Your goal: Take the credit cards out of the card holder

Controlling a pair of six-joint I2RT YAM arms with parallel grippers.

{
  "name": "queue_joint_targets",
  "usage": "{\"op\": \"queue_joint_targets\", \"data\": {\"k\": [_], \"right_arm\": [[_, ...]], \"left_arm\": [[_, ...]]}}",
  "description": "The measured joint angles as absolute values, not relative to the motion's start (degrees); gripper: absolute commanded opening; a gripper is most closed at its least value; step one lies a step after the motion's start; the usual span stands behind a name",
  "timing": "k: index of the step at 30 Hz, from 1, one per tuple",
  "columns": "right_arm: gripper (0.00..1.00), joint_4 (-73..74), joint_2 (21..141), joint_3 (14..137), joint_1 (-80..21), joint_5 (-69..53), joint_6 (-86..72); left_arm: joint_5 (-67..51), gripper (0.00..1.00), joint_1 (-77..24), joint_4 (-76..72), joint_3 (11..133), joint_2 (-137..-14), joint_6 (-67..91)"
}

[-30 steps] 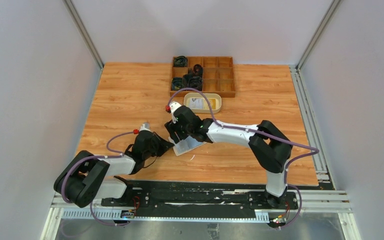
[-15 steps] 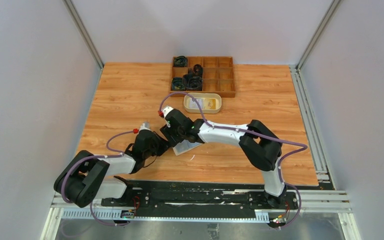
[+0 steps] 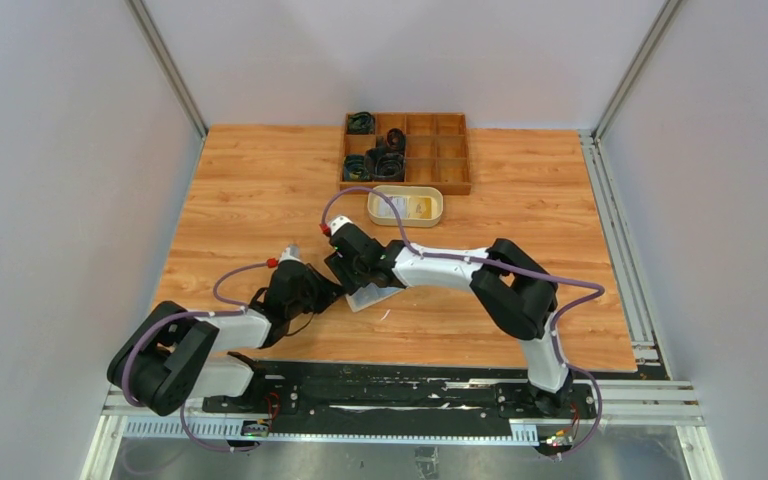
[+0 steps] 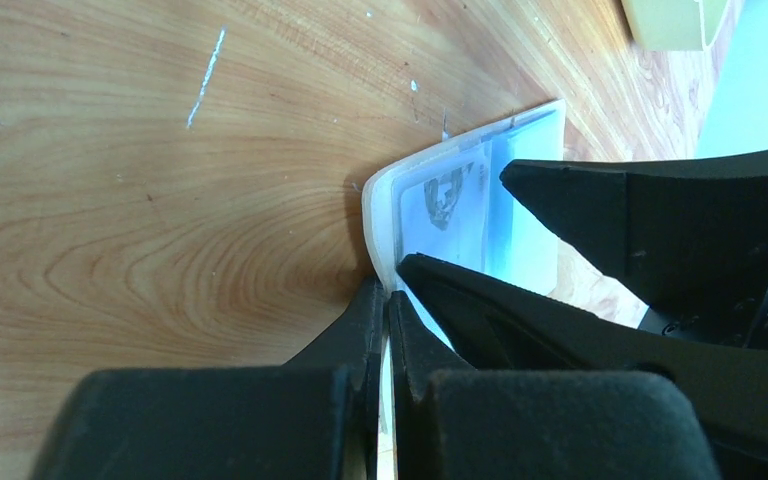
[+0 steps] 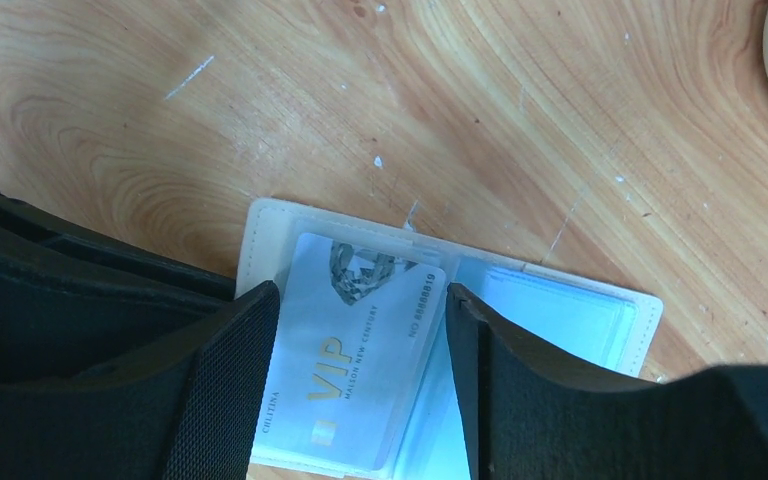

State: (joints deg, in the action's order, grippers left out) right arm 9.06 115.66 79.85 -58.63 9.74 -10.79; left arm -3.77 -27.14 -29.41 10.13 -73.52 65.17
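The card holder (image 3: pixel 371 297) lies open on the worktop (image 3: pixel 250 190), just below the centre of the top view. The left end effector (image 4: pixel 388 296) is clamped shut on the holder's left edge. The right end effector (image 5: pixel 360 292) stands partly open above it, with one finger beside each long side of a pale blue credit card (image 5: pixel 355 370) in the left pocket. Whether the fingers touch the card cannot be told.
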Motion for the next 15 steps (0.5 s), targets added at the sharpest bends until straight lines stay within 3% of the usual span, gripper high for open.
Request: {"op": "queue_joint_targets", "data": {"k": [15], "right_arm": [[0.65,5.2,111.0,71.4,-53.2,9.0,-14.0]], "left_arm": [[-3.4,0.0,-27.1,-29.5,9.5,-72.6,66.0]]}}
